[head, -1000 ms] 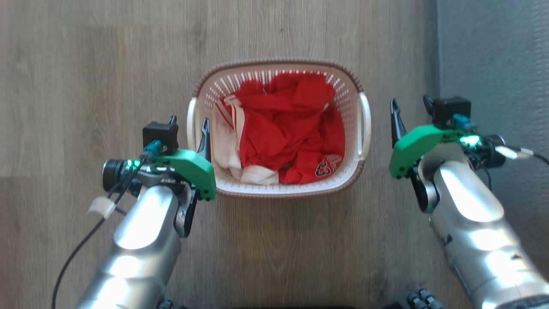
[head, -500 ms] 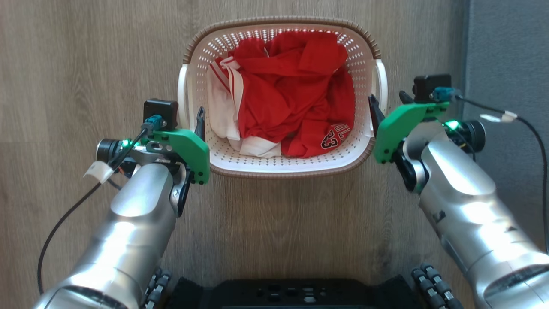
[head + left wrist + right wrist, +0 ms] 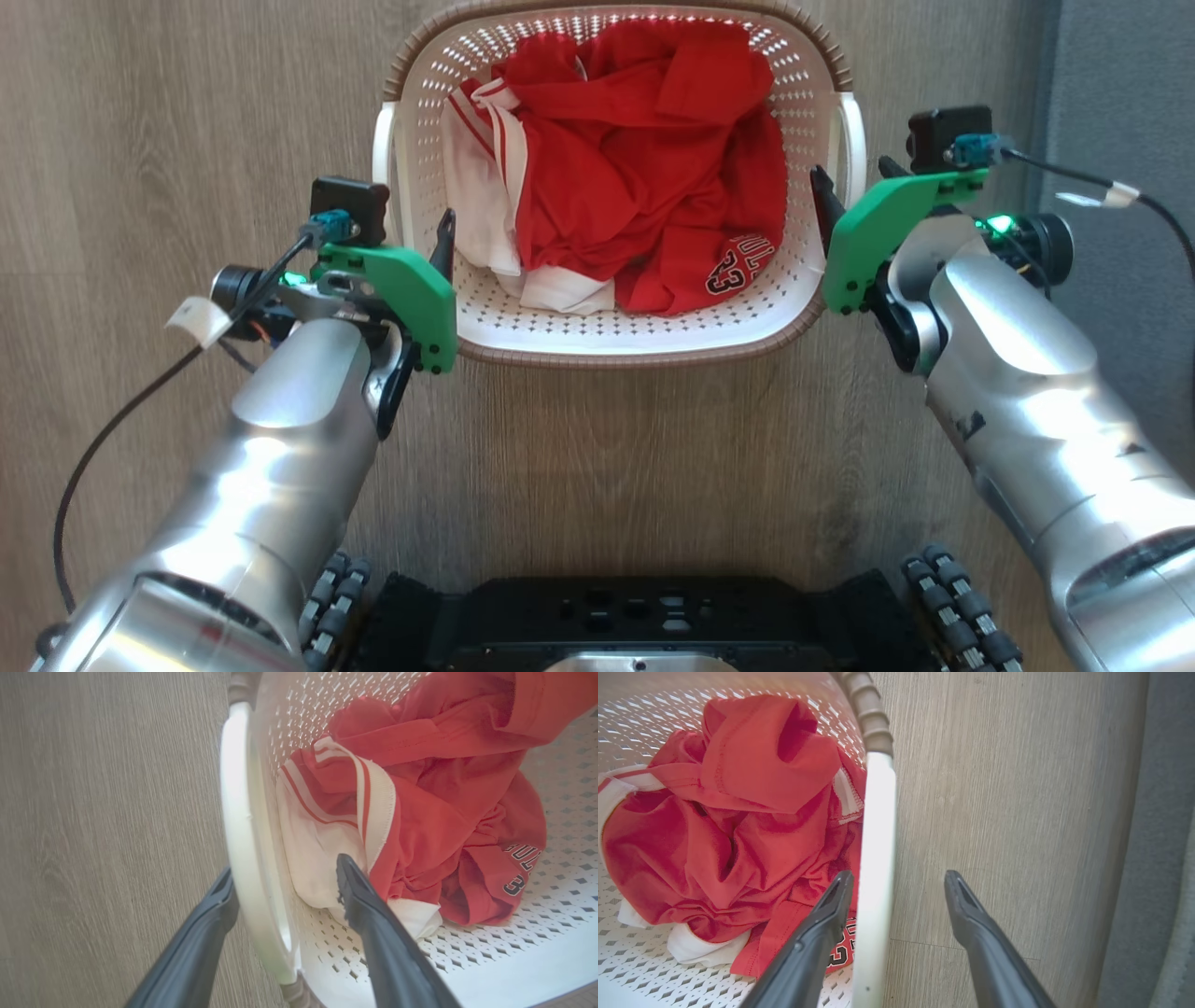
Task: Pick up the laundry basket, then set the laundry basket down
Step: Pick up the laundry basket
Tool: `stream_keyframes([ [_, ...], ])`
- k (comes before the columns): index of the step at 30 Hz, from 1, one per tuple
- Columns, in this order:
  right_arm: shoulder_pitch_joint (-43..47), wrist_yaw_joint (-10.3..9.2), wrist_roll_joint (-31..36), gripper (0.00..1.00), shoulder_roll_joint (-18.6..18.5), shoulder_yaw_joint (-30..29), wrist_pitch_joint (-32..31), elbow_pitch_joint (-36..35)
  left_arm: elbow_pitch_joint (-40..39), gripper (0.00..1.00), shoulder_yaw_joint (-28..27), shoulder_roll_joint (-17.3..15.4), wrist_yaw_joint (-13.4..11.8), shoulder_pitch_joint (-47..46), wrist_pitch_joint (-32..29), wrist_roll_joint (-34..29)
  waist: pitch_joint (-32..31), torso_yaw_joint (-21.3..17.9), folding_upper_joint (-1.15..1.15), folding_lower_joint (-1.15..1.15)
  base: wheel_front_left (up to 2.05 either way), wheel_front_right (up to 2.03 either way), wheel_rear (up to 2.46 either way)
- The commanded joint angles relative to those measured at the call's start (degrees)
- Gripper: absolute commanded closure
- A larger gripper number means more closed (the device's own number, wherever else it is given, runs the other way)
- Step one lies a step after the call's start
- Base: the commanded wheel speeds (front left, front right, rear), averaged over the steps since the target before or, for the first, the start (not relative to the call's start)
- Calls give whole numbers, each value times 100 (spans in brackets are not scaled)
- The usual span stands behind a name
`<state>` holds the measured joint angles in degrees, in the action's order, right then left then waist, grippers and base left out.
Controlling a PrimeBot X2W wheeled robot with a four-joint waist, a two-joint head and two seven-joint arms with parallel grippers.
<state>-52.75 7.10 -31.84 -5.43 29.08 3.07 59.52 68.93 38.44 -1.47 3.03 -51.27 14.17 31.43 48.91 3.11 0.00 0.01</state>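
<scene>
Head view looks down on a wood-grain floor, with a grey strip to the right of the laundry basket. The basket sits on that floor holding crumpled red and white clothes. The left gripper and right gripper flank it, fingers spread astride the left handle and right handle, one finger inside, one outside.

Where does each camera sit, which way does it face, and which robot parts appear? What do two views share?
Head view: on the head, facing down at the laundry basket on the floor; left forearm, right forearm, left gripper, right gripper, black base.
Left wrist view: on that wrist, looking along its open fingers straddling the left handle.
Right wrist view: likewise, open fingers straddling the right handle.
Shared: both wrist views see the red clothes.
</scene>
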Motion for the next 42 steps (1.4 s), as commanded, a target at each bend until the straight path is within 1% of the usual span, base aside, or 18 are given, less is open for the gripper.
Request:
stream_keyframes([
  [1,76,39,-72,0,103,123,-24,-33,1,0,4,-141,20,-24,-4,99,46,17,0,-1,0,0,0],
  [6,-77,39,-173,0,138,204,-118,121,28,0,322,-141,48,-142,-116,334,132,60,0,-1,0,0,0],
  [9,-148,39,-281,0,163,208,-247,241,10,0,527,-141,26,-209,-161,451,185,89,0,-1,0,0,0],
  [15,-335,39,-329,0,206,247,-295,462,6,0,889,-141,4,-331,-270,696,302,120,0,-1,0,0,0],
  [28,-543,39,-464,0,248,362,-306,717,-8,0,1443,-141,-85,-560,-308,1173,486,175,0,-1,0,0,0],
  [29,-550,39,-483,13,249,372,-315,729,-12,2,1480,-141,-72,-571,-313,1219,494,179,0,-1,0,0,0],
  [30,-556,39,-505,61,250,380,-325,739,-19,33,1517,-141,-48,-581,-326,1268,501,183,0,-1,0,0,0],
  [31,-561,39,-526,100,250,390,-329,744,-24,63,1549,-141,-24,-590,-339,1321,506,188,0,-1,0,0,0],
  [32,-562,39,-547,100,251,401,-333,745,-29,100,1579,-141,-3,-601,-347,1374,511,193,0,-1,0,0,0],
  [42,-524,39,-732,100,250,560,-375,724,-32,100,1929,-141,75,-637,-323,1783,481,233,0,-1,0,0,0],
])
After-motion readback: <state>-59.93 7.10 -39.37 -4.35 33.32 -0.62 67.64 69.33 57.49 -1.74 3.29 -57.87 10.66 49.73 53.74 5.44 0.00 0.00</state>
